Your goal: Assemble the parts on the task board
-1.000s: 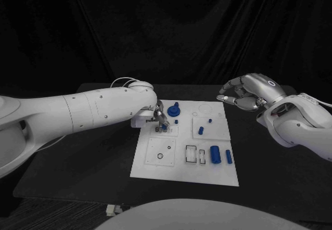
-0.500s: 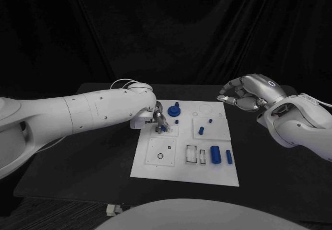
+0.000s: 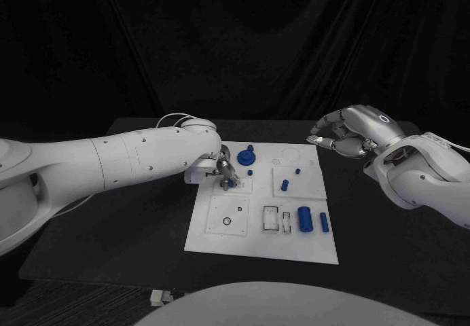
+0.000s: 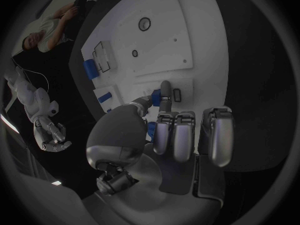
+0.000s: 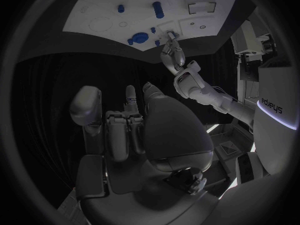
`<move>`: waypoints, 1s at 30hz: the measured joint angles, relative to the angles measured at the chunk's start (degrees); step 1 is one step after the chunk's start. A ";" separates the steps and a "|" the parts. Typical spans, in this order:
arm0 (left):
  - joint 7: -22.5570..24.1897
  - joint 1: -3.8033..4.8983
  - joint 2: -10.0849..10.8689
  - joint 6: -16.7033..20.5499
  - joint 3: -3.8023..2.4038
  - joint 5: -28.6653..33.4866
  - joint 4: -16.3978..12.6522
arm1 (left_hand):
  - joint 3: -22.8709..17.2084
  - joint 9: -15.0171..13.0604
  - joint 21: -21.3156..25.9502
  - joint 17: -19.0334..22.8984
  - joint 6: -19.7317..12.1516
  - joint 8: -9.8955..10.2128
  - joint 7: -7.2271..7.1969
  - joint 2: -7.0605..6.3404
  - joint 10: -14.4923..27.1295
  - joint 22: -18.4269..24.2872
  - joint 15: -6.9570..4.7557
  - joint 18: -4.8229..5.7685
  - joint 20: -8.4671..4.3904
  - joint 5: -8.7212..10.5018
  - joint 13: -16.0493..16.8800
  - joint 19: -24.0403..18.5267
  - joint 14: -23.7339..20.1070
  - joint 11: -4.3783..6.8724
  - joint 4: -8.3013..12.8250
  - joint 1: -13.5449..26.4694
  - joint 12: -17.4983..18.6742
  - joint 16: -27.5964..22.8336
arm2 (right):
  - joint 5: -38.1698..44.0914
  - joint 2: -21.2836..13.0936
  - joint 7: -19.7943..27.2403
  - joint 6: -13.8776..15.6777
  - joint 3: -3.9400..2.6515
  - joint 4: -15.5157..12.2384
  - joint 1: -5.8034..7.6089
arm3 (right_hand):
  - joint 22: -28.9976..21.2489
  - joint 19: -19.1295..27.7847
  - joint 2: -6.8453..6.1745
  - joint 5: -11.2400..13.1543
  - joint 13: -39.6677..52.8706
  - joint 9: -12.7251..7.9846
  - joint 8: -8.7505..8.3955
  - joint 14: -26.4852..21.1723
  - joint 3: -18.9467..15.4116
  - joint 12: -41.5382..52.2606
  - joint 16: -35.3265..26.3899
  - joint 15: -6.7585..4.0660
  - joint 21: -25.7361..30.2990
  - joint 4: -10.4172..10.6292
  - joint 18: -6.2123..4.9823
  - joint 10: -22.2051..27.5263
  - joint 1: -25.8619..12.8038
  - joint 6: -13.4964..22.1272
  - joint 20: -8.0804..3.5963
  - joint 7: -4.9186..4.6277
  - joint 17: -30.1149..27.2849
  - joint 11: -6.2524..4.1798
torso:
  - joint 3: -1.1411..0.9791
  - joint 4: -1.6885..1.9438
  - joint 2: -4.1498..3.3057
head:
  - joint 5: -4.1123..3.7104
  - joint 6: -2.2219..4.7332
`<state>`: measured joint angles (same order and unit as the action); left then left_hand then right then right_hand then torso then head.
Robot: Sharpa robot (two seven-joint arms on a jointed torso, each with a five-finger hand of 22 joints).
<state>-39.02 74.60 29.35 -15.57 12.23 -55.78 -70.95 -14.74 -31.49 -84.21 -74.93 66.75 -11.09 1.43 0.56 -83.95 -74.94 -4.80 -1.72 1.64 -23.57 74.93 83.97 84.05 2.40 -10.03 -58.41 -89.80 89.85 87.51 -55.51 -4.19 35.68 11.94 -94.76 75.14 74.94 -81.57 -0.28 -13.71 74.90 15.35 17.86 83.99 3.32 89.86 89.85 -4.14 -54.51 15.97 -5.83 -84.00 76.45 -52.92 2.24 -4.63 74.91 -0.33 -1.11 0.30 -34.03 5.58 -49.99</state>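
Observation:
The white task board (image 3: 294,241) lies mid-table. My left hand (image 3: 223,170) hovers low over its far-left corner. In the left wrist view the left hand (image 4: 164,135) pinches a small blue part (image 4: 154,96) between thumb and one finger, close over the board (image 4: 162,40) and beside a small dark slot (image 4: 177,96). A blue knob-shaped part (image 3: 245,157) stands just right of that hand. Small blue pegs (image 3: 284,183) stand mid-board, and two blue cylinders (image 3: 305,219) lie at its right. My right hand (image 3: 348,132) hangs raised off the board's far-right corner, its fingers curled in on nothing.
Rectangular slots (image 3: 272,219) and a round hole (image 3: 227,221) mark the board's near half. Black table (image 3: 128,224) surrounds the board on all sides. In the right wrist view the board (image 5: 100,15) lies far from my right hand (image 5: 125,135), with my left hand (image 5: 170,50) at its edge.
My left hand's fingers have shifted slightly toward the board's near edge, staying low over the same corner. The right hand has not moved.

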 measured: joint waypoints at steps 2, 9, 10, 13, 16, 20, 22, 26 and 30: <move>0.02 -0.04 -0.03 -0.03 0.00 0.00 0.00 | 0.00 0.00 0.00 0.00 0.00 0.00 0.00 0.00 0.00 0.00 0.00 0.00 0.00 0.00 0.00 0.00 0.00 0.00 0.00 0.00 0.00 0.00 | 0.00 0.00 -0.02 -0.04 0.00 0.00 0.00 | 0.00 0.00 0.00 0.00 0.00 0.00 0.00 0.00 0.00 0.00 0.00 0.00 0.00 0.00 -0.01 0.00 0.00 0.00 0.00 0.00 0.00 0.00 | 0.00 0.00 0.00 | -0.02 0.00; 0.13 -0.12 -0.18 -0.09 0.01 0.00 0.09 | 0.00 0.00 0.25 0.01 0.00 0.00 0.00 0.00 0.00 0.01 0.00 0.00 0.00 0.23 0.00 0.00 0.00 0.00 0.00 0.00 0.00 0.00 | 0.00 0.00 -0.12 -0.19 0.00 0.00 -0.03 | -0.01 0.21 0.00 0.00 0.00 0.00 0.00 0.00 0.00 0.00 0.00 0.00 0.00 0.00 0.00 0.00 0.00 0.00 0.21 0.00 0.00 0.00 | 0.00 0.01 -0.01 | -0.20 0.00; 0.16 -0.13 -0.21 -0.09 0.01 0.01 0.11 | 0.00 0.01 0.25 0.01 0.00 0.00 0.00 0.00 0.00 0.01 0.00 0.00 0.00 0.23 -0.01 0.00 0.00 0.00 0.00 0.00 0.00 0.00 | 0.00 0.00 -0.14 -0.22 0.00 0.00 -0.04 | -0.01 0.21 0.00 0.00 0.00 0.00 0.00 0.00 0.00 0.00 0.00 0.00 0.00 0.00 0.00 0.00 0.00 0.00 0.21 0.00 0.00 0.00 | 0.00 0.01 -0.01 | -0.20 0.00; 0.25 -0.14 -0.28 -0.10 0.01 0.01 0.14 | 0.00 0.01 0.25 0.01 0.00 0.00 0.00 0.00 0.00 0.01 0.00 0.01 0.00 0.23 0.00 0.00 0.00 0.00 0.00 0.00 0.00 0.00 | 0.00 0.00 -0.19 -0.27 0.00 0.00 -0.05 | -0.01 0.21 0.00 0.00 0.00 0.00 0.00 0.00 0.00 0.00 0.00 0.00 0.00 0.00 0.00 0.00 0.00 0.00 0.21 0.00 0.00 0.00 | 0.00 0.01 -0.01 | -0.20 0.00; 0.39 -0.15 -0.33 -0.08 0.01 0.01 0.17 | -0.09 0.01 0.25 0.01 0.00 0.00 0.00 0.00 0.00 0.01 0.00 0.01 0.00 0.23 0.00 0.00 0.00 0.00 0.10 0.00 0.00 0.00 | 0.00 -0.01 -0.24 -0.32 0.00 0.00 -0.05 | -0.01 0.21 0.00 0.00 0.00 0.00 0.00 0.00 0.00 0.00 0.00 0.00 0.00 0.00 0.00 0.00 0.00 0.00 0.21 0.00 0.00 0.00 | 0.00 0.02 -0.01 | -0.20 0.00; 0.60 -0.16 -0.37 0.00 0.01 0.02 0.20 | -0.16 0.01 0.25 0.01 0.00 0.22 0.00 0.00 0.00 0.01 0.00 0.01 0.00 0.23 -0.01 0.00 0.00 0.00 0.16 0.00 0.00 0.00 | 0.00 -0.02 -0.31 -0.37 0.00 0.00 -0.07 | -0.01 0.21 0.00 0.00 0.00 0.00 0.00 0.00 0.00 0.00 0.00 0.00 0.00 0.00 0.00 0.00 0.00 0.00 0.21 0.00 0.00 0.00 | 0.00 0.02 -0.01 | -0.24 0.00; 0.68 -0.16 -0.40 0.04 0.01 0.02 0.24 | -0.16 0.01 0.25 0.01 -0.02 0.22 0.02 0.00 0.00 0.01 0.00 0.00 0.00 0.23 -0.01 0.00 0.00 0.00 0.16 0.00 0.00 0.00 | 0.00 -0.02 -0.34 -0.39 0.00 0.00 -0.10 | -0.02 0.21 0.00 0.00 0.00 0.00 0.00 0.00 0.00 0.00 0.00 0.00 0.01 0.00 0.00 0.00 0.00 0.00 0.21 0.00 0.00 0.00 | 0.00 0.02 -0.01 | -0.25 0.00; 0.86 -0.17 -0.51 0.15 0.01 0.02 0.36 | -0.31 -0.04 0.24 0.01 -0.21 0.22 0.21 0.00 0.00 0.01 0.00 0.01 0.00 0.23 -0.01 0.00 0.00 0.00 0.31 0.00 0.00 0.00 | 0.00 -0.06 -0.40 -0.42 0.00 0.00 -0.16 | -0.02 0.21 0.00 0.00 0.00 0.00 0.00 0.00 0.00 0.00 0.00 0.00 0.27 0.00 0.00 0.00 0.00 0.00 0.21 0.00 0.00 0.00 | 0.00 0.02 -0.02 | -0.23 0.00; 1.07 -0.18 -0.63 0.31 0.01 0.02 0.59 | -0.31 -0.04 0.24 0.01 -0.21 0.23 0.21 0.00 0.00 0.02 0.00 0.01 0.00 0.23 -0.01 0.00 0.00 0.00 0.31 0.00 0.00 0.00 | -0.01 -0.08 -0.45 -0.45 0.00 -0.02 -0.18 | -0.02 0.21 0.00 0.00 0.00 0.00 0.00 0.00 0.00 0.00 0.00 0.00 0.27 0.00 0.00 0.00 0.00 0.00 0.21 0.00 0.00 0.00 | 0.00 0.02 -0.02 | -0.23 0.00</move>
<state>-37.94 74.42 28.71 -15.26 12.24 -55.76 -70.36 -15.04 -31.53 -83.97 -74.91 66.54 -10.87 1.64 0.56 -83.95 -74.93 -4.80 -1.72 1.64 -23.35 74.92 83.97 84.05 2.40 -9.72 -58.41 -89.80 89.85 87.50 -55.60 -4.64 35.23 11.94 -94.78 74.96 74.92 -81.37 -0.29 -13.71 74.90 15.35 17.86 83.99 3.32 89.86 89.85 -4.14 -54.24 15.97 -5.84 -84.00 76.45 -52.92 2.45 -4.63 74.90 -0.33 -1.11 0.32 -34.05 5.35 -49.99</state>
